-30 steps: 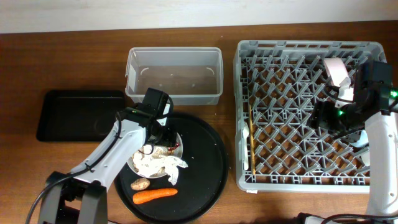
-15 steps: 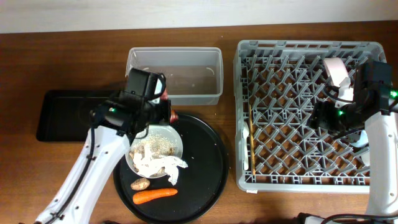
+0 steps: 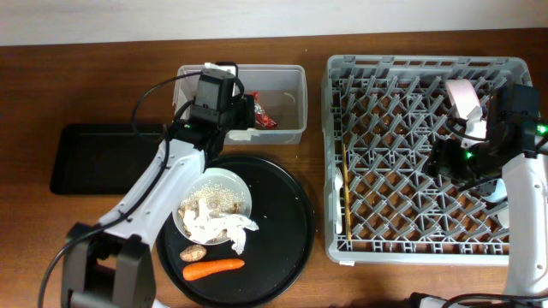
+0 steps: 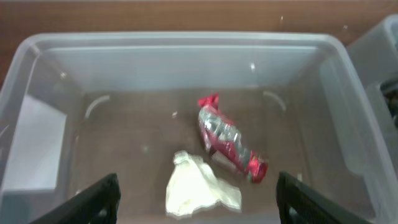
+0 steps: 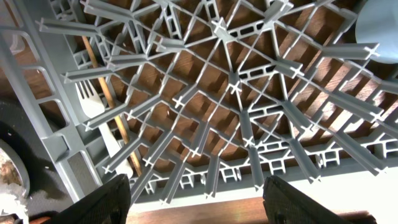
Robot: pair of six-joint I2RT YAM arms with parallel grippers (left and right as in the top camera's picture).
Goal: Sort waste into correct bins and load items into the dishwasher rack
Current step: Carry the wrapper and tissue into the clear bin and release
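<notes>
My left gripper (image 3: 246, 115) (image 4: 199, 211) hangs open and empty over the clear tub (image 3: 193, 85) (image 4: 186, 46). The red wrapper (image 3: 265, 121) (image 4: 231, 142) lies on the tub floor, with a small white tissue scrap (image 4: 202, 190) beside it. The white bowl (image 3: 242, 190) on the round tray holds rice scraps (image 3: 214, 198) and crumpled tissue (image 3: 224, 228). The carrot (image 3: 214, 269) and brown lump (image 3: 193, 253) lie in front of it. My right gripper (image 3: 442, 162) (image 5: 208, 205) is open above the grey rack (image 3: 338, 77) (image 5: 230, 81), which holds the plate (image 3: 462, 98), blue cup (image 5: 379, 18), fork (image 3: 338, 201) (image 5: 93, 102) and chopsticks (image 3: 346, 171) (image 5: 115, 106).
The shallow black rectangular tray (image 3: 103, 158) sits at the left, with nothing in it. The large round black tray (image 3: 282, 231) lies between the tub and the table's front edge. The rack fills the right side of the table.
My left arm rose from the bowl and swung back over the clear tub. The red wrapper now lies in the tub and the jaws are open. The right arm has not moved.
</notes>
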